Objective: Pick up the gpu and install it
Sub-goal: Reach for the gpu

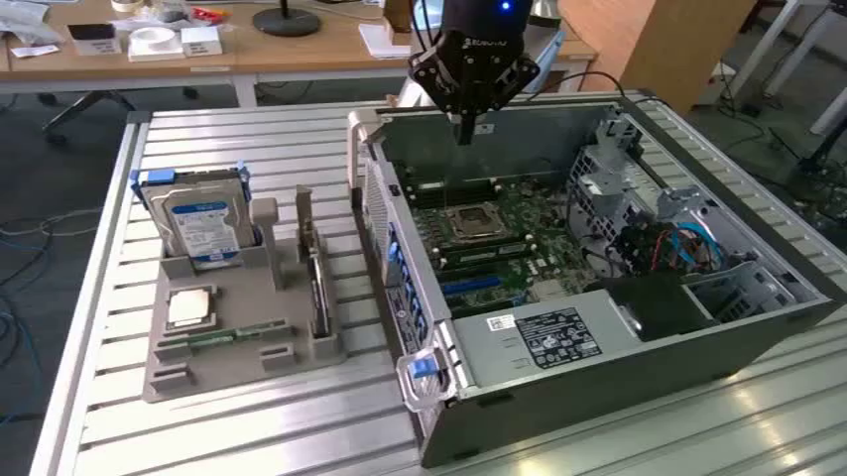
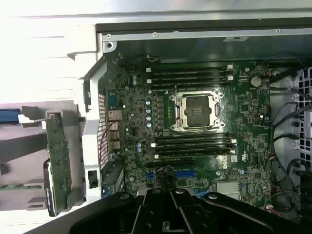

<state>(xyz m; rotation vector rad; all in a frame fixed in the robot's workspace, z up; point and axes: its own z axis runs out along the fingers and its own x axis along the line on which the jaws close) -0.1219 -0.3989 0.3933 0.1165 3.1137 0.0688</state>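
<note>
flat green motherboard (image 1: 510, 243): green, black memory slots, blue connectors
open metal computer case (image 1: 636, 367): dark grey, white-and-black label
thick silver hard drive (image 1: 201, 223): silver, blue-and-white label
thin dark gpu card (image 1: 317, 293): dark board, grey metal end
moulded plastic parts holder (image 1: 238, 367): plain grey
slatted metal table (image 1: 238, 436): pale silver, ribbed stripes

Black angular claw (image 1: 465, 137), blue wrist light (image 1: 503, 6)
</note>
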